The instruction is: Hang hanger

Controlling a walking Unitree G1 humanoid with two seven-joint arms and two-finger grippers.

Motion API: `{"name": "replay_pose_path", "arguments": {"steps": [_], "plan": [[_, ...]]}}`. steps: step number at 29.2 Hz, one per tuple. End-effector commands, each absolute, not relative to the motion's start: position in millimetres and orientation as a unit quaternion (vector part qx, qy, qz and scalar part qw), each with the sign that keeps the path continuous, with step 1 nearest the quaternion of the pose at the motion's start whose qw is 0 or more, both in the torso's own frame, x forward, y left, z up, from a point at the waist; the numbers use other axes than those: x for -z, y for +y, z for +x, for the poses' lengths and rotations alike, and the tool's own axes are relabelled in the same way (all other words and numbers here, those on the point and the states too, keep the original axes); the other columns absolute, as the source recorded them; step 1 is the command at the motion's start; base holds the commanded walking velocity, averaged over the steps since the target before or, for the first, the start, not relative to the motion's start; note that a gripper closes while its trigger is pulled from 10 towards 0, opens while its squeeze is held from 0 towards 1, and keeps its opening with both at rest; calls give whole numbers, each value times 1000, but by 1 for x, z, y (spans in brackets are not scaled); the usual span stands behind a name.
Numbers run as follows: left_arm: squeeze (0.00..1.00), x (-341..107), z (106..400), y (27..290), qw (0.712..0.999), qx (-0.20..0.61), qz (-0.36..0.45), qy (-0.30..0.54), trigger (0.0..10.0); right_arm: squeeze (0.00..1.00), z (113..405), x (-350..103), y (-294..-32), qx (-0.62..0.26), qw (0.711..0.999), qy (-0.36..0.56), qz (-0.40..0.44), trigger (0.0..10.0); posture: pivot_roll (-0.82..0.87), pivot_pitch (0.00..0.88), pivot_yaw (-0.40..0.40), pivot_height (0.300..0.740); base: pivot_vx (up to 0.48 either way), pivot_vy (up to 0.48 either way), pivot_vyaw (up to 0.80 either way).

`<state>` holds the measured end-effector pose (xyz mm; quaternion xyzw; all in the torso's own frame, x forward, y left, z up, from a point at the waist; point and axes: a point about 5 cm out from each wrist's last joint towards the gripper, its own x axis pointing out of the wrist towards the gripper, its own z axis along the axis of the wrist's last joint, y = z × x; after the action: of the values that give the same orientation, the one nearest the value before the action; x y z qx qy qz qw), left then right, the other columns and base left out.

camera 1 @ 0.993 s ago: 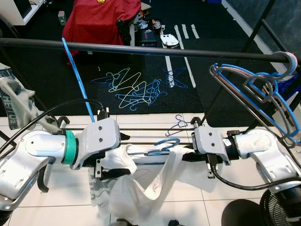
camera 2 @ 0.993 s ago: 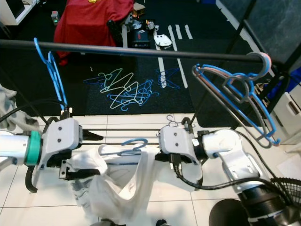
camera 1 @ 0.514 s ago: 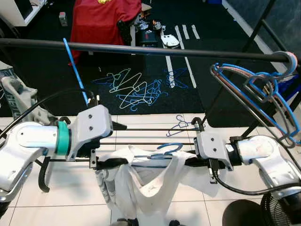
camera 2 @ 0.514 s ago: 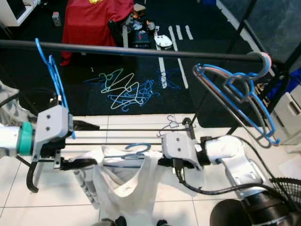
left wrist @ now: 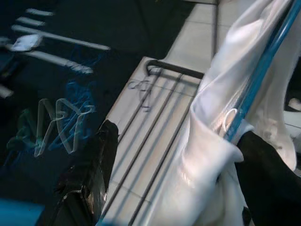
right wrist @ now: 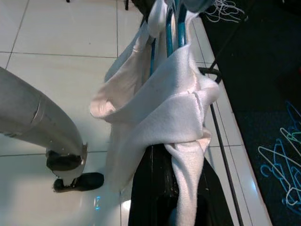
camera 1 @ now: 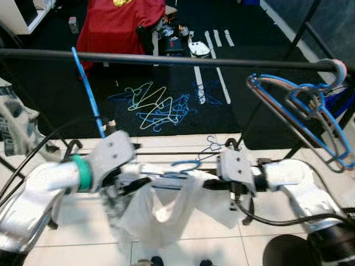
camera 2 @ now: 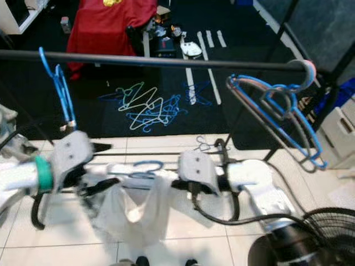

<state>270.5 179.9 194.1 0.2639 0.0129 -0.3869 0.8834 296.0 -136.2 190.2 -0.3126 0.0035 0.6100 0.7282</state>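
Note:
A blue hanger [camera 1: 187, 165] carries a white garment [camera 1: 158, 208] and hangs between my two grippers, below the black rail [camera 1: 166, 57]. My right gripper [camera 1: 209, 185] is shut on the garment's bunched cloth at the hanger's right end; the cloth wraps its fingers [right wrist: 160, 188]. My left gripper [camera 1: 135, 168] is open at the hanger's left end. In the left wrist view the cloth and the blue hanger bar [left wrist: 256, 75] rest against one of its fingers [left wrist: 265, 181]. The hanger's hook points up, well under the rail.
One blue hanger [camera 1: 86, 88] hangs on the rail at the left, and several blue and grey hangers [camera 1: 310, 113] hang at its right end. A low drying rack [camera 1: 166, 153] stands behind my arms. Loose hangers [camera 1: 158, 108] lie on the dark mat, a red cloth [camera 1: 119, 25] beyond, a fan [camera 2: 313, 238] at right.
The hanger and garment have risen a little and shifted left. My right gripper has moved inward with them. The left arm is blurred with motion.

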Motion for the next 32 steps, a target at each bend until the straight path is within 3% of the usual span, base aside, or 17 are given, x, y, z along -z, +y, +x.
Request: {"name": "replay_pose_path", "arguments": {"steps": [1, 6, 14, 18, 29, 30, 32], "plan": [[0, -198, 268, 182, 885, 378, 273, 3, 10000, 0, 294, -192, -130, -618, 722, -8, -311, 0, -15, 87, 87, 740, 0, 0, 0], [0, -229, 243, 184, 897, 316, 304, -54, 10000, 0, 302, -203, -102, -640, 701, -49, -309, 0, 33, 50, 27, 740, 0, 0, 0], [0, -254, 249, 181, 886, 318, 323, -99, 10000, 0, 302, -212, -99, -646, 691, -63, -317, 0, 32, 35, 28, 740, 0, 0, 0], [0, -291, 260, 173, 844, 349, 374, -160, 10000, 0, 304, -227, -102, -644, 682, -80, -337, 0, 19, 32, 47, 740, 0, 0, 0], [0, -280, 263, 166, 843, 360, 374, -142, 10000, 0, 304, -226, -104, -639, 688, -78, -336, 0, 3, 46, 61, 740, 0, 0, 0], [1000, -276, 266, 166, 850, 353, 369, -133, 10000, 0, 303, -225, -105, -638, 689, -76, -334, 0, 1, 49, 64, 740, 0, 0, 0], [1000, -274, 268, 167, 854, 347, 365, -129, 10000, 0, 302, -224, -105, -638, 690, -75, -333, 0, 1, 49, 64, 740, 0, 0, 0]]}}
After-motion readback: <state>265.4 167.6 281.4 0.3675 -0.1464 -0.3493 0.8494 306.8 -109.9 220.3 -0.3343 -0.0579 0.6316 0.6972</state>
